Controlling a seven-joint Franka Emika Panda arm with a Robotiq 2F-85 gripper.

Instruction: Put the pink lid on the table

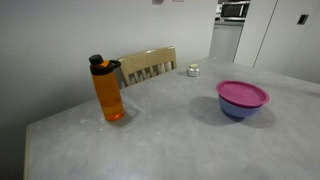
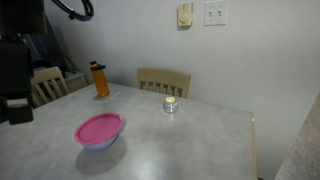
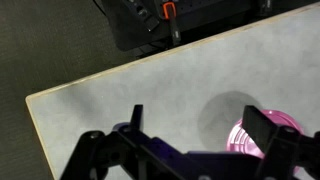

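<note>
The pink lid [image 1: 243, 94] lies flat on top of the blue-purple bowl [image 1: 240, 111] on the grey table [image 1: 170, 140]. Both exterior views show it [image 2: 99, 128], with the bowl [image 2: 101, 144] under it. In the wrist view the lid [image 3: 292, 123] shows at the lower right, partly hidden behind one finger. My gripper [image 3: 200, 125] is open and empty, high above the table [image 3: 120, 90] and to one side of the lid. In an exterior view my gripper [image 2: 17, 108] hangs at the picture's left edge, apart from the bowl.
An orange bottle [image 1: 108, 90] [image 2: 100, 80] stands near a table corner. A small jar [image 1: 193, 70] [image 2: 171, 104] sits near the far edge. Wooden chairs [image 1: 148, 66] [image 2: 163, 82] stand against the table. The wrist view shows the table's edge and corner, with dark floor beyond.
</note>
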